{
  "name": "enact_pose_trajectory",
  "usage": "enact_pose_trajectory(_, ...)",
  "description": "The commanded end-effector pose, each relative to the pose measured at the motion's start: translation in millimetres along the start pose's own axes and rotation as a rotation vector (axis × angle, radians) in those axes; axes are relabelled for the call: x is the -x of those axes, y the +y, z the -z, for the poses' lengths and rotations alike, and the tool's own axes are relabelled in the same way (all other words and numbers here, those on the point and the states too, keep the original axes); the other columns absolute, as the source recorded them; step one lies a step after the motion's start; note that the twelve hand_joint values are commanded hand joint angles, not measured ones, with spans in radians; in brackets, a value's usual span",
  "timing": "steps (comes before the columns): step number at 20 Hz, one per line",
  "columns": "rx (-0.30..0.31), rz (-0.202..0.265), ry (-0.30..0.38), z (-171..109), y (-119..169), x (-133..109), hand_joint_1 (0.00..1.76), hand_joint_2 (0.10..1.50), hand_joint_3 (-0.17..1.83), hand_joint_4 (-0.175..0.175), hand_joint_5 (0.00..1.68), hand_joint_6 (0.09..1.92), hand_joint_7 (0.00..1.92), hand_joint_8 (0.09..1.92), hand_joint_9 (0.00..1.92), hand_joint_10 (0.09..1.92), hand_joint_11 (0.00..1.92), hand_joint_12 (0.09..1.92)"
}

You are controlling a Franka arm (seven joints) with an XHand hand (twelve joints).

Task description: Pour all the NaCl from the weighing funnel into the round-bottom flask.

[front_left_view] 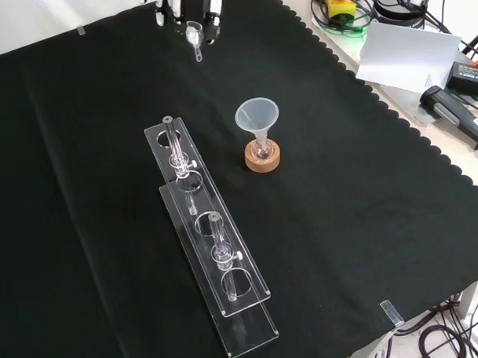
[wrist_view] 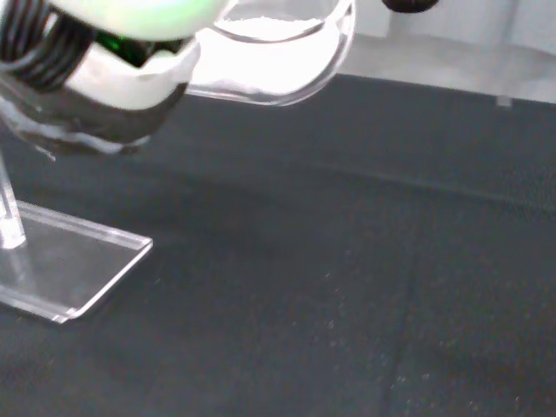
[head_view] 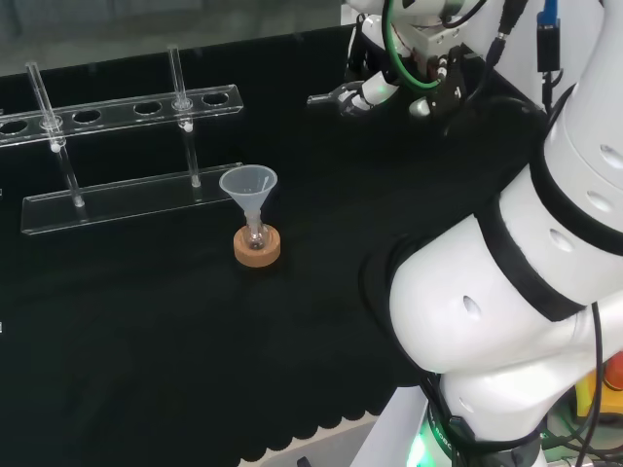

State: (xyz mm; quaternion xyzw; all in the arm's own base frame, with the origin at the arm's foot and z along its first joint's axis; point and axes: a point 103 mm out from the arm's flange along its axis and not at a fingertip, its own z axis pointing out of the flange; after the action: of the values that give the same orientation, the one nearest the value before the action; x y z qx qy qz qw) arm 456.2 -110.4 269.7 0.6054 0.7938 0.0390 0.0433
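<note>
Black cloth covers the table (front_left_view: 366, 222), and nearest in the front view sits the long clear plastic test-tube rack (front_left_view: 214, 250), running diagonally up the cloth with two clear glass tubes (front_left_view: 218, 241) standing upright in it. Just beyond the rack and a little right of its far end in that view stands the small clear round-bottom flask (front_left_view: 261, 151) on its round cork ring stand (front_left_view: 263, 158). A translucent plastic cone funnel (front_left_view: 257, 115) is seated in the flask's neck, mouth up. From the head view the same flask sits near the middle of the cloth, just in front of the rack.

Farther back now, at the top edge of the front view, the black and white hand (front_left_view: 187, 6) comes in, well apart from the flask. Its fingers are pinched on the small clear glass weighing funnel (front_left_view: 194, 37), which hangs below them above the cloth, spout pointing down toward the camera. In the head view the funnel's spout pokes out to the left of the hand. Up close in the wrist view, white powder (wrist_view: 265, 28) lies in the funnel's bowl.
</note>
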Motion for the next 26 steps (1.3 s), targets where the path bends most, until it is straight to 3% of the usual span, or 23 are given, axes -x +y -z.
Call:
enact_pose_trajectory(1, -0.043, 0.086, 0.019, 3.0, -11.3, -9.1, 1.16, 0.54, 0.72, 0.175, 1.56, 0.14, 1.75, 0.09, 1.24, 0.15, 0.00, 1.61)
enact_pose_trajectory(3, -0.046, 0.107, 0.019, 4.6, -11.8, -13.4, 1.16, 0.54, 0.72, 0.175, 1.56, 0.14, 1.75, 0.09, 1.24, 0.15, 0.00, 1.61)
enact_pose_trajectory(7, -0.034, 0.070, 0.028, 7.5, -9.6, -23.5, 1.16, 0.54, 0.72, 0.175, 1.56, 0.14, 1.75, 0.09, 1.24, 0.15, 0.00, 1.61)
enact_pose_trajectory(18, -0.053, 0.134, 0.016, 5.0, -0.9, -51.4, 1.16, 0.54, 0.73, 0.175, 1.56, 0.14, 1.75, 0.09, 1.24, 0.15, 0.00, 1.61)
enact_pose_trajectory(22, -0.075, 0.110, 0.014, 0.6, 0.5, -57.7, 1.16, 0.54, 0.73, 0.175, 1.56, 0.14, 1.75, 0.09, 1.24, 0.15, 0.00, 1.61)
enact_pose_trajectory(26, -0.094, 0.134, 0.011, -2.5, 1.4, -62.8, 1.16, 0.54, 0.73, 0.175, 1.56, 0.14, 1.75, 0.09, 1.23, 0.14, 0.00, 1.61)
